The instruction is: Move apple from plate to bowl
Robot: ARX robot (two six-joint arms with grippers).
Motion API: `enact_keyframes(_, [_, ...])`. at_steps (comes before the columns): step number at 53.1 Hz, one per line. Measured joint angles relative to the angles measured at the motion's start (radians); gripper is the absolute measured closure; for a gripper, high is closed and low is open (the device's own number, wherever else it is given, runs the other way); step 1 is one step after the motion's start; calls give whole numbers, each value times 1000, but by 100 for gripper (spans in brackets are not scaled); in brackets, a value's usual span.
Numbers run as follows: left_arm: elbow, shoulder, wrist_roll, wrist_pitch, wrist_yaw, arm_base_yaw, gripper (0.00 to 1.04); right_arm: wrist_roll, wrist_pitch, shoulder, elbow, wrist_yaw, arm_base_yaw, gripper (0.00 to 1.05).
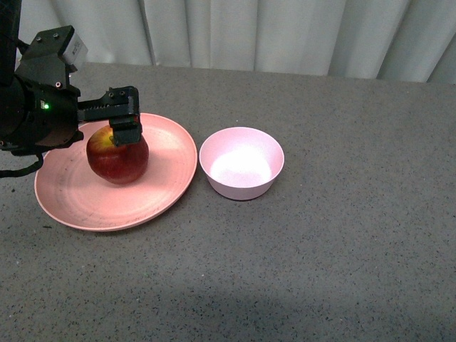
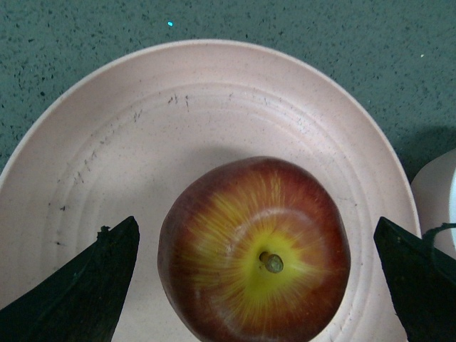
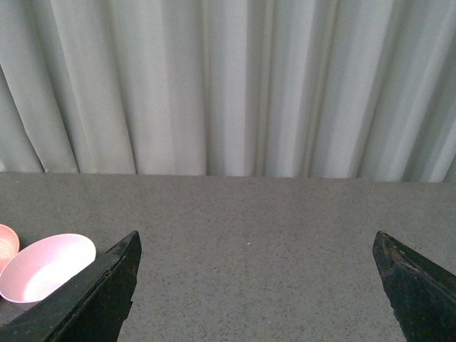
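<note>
Far left: the left gripper hangs low over the plate with its jaws spread wide. In the left wrist view 1 dark finger sits on each side of the apple, with bare plate showing in both gaps, so nothing is pinched. In the front view 1 finger seems to sit right at the top of the fruit near the stem, though I can't tell whether it actually touches.

The apple rests upright on the plate, stem up and yellow patch showing, near the plate's middle. So the transfer isn't done: 0 of the real work, by my read. The approach looks nearly finished, and the close, lift, carry and drop are all left.

Moving right, the bowl stands just beside the plate's right rim, upright and empty, ready to receive.

Right of that is open grey table below a pale curtain. The right gripper doesn't show in the front view. Its own camera shows the jaws spread and holding nothing, well clear of the action.
</note>
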Motion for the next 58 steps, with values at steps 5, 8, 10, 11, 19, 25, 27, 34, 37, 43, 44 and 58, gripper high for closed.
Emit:
enact_keyframes(5, [0,8,6,-25,-1,-1,7,0,0,0,0,0,0,9])
enact_keyframes(8, [0,13,10,-31,-2,-1,7,0,0,0,0,0,0,9])
enact_keyframes(10, [0,18,13,-31,-7,-1,7,0,0,0,0,0,0,9])
enact_keyframes(11, [0,19,15,-31,-10,-1,7,0,0,0,0,0,0,9])
enact_keyframes(19, [0,34,42,-36,-19,0,8,0,0,0,0,0,0,9])
enact_keyframes(25, [0,33,42,-35,-18,0,23,0,0,0,0,0,0,9])
enact_keyframes(27, [-1,31,42,-35,-17,0,27,0,0,0,0,0,0,9])
enact_keyframes(34, [-13,4,49,-27,-16,-13,32,0,0,0,0,0,0,9])
enact_keyframes(37, [-16,-24,55,-22,-8,-34,32,0,0,0,0,0,0,9])
enact_keyframes(43, [-9,-75,56,-20,9,-77,32,0,0,0,0,0,0,9])
enact_keyframes(44, [-5,-84,55,-20,10,-89,32,0,0,0,0,0,0,9])
enact_keyframes(58, [67,-84,86,-21,9,-201,32,0,0,0,0,0,0,9])
